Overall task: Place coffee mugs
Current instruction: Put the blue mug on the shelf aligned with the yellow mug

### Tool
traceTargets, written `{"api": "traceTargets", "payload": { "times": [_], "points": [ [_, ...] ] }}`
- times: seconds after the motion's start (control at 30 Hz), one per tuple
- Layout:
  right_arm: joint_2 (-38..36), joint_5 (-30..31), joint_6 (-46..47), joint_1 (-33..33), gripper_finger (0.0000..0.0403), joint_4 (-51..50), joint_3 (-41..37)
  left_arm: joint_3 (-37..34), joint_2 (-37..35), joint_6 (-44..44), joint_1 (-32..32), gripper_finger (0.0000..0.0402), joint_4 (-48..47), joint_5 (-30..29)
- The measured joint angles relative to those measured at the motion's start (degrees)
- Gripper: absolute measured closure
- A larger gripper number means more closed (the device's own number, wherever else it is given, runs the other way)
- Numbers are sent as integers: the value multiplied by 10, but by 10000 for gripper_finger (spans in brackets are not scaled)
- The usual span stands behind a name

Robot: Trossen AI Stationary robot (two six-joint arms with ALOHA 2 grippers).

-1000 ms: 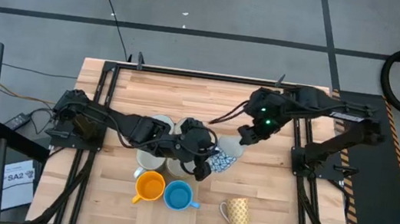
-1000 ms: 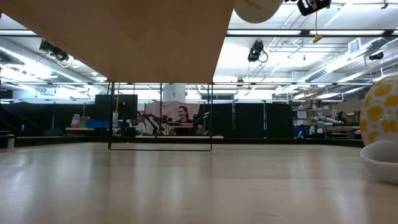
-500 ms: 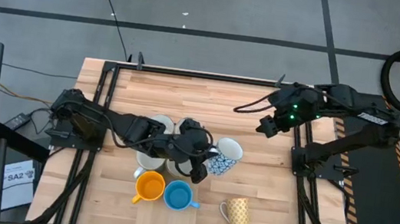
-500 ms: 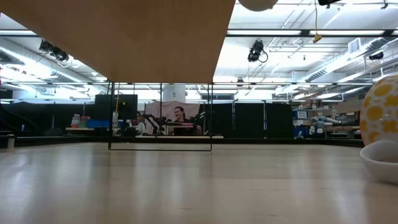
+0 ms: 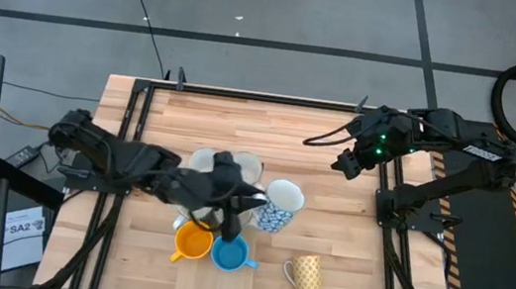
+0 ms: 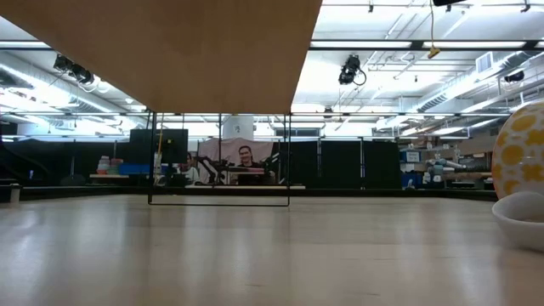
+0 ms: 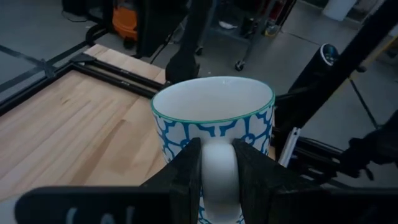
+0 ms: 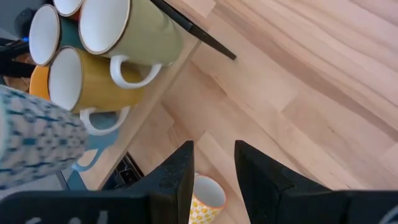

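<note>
The blue-and-white patterned mug (image 5: 274, 217) hangs in the air over the middle of the table, with my left gripper (image 5: 250, 205) shut on it from the table's left. Its white inside and teal rim (image 7: 211, 102) show in the left wrist view. My right gripper (image 5: 343, 164) is open, with nothing between its fingers (image 8: 214, 162), high up near the right far corner. An orange mug and a bright blue mug stand upright near the front edge, and a yellow patterned mug lies on its side there. The left arm partly hides four mugs with white insides (image 5: 204, 162). My left gripper pinches the patterned mug's white handle (image 7: 217, 177) between its two fingers (image 7: 186, 168), one on each side of the loop. The fingers come nearly level from the table's left. The mug is upright, mouth up, and lifted clear of the table.
The far half of the wooden table (image 5: 241, 122) is bare board inside the black frame rails. In the low view the yellow patterned mug (image 6: 520, 153) and a white rounded rim (image 6: 520, 219) show at the right edge. A person sits in the room behind (image 6: 246, 157).
My left gripper has gone up and back toward the table's left with the patterned mug, which stays upright; in the low view its pale underside has risen out of the picture. My right gripper has drawn back from beside the mug toward the right far corner and then kept still.
</note>
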Motion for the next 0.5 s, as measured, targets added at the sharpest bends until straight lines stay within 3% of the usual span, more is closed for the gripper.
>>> {"api": "traceTargets", "payload": {
  "times": [0.5],
  "points": [
    [0,0,-6,0,282,1,0,0,-44,15,-127,322,-12,-120]
  ]
}}
